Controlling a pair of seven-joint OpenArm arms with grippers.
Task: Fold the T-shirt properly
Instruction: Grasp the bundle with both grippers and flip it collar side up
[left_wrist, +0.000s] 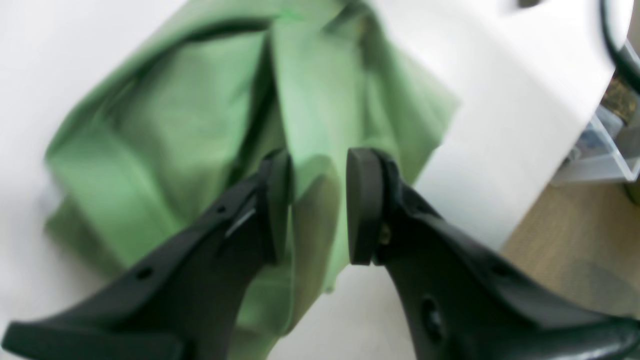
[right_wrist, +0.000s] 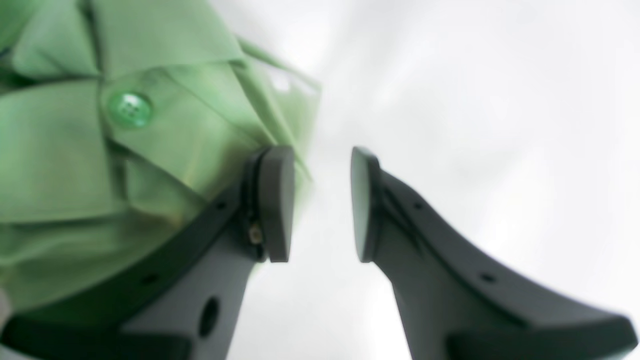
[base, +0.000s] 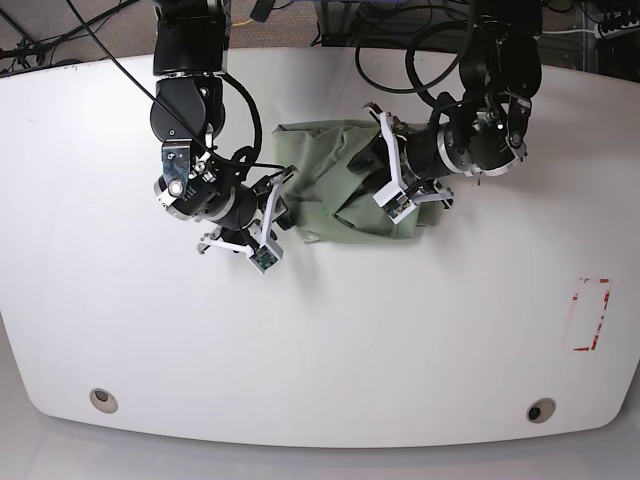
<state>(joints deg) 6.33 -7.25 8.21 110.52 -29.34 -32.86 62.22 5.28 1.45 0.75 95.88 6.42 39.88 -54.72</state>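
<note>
Shirt (base: 345, 180) bunched, long axis across table (base: 320, 330); both jaws spread, empty.

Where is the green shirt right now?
In the base view, the shirt lies bunched on the white table, toward the back middle, between the right gripper at its left edge and the left gripper over its right part.

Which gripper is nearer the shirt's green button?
Right. The right gripper is open at the shirt's collar edge, close beside the button. The left gripper is open above folded fabric, no button in its view.
</note>
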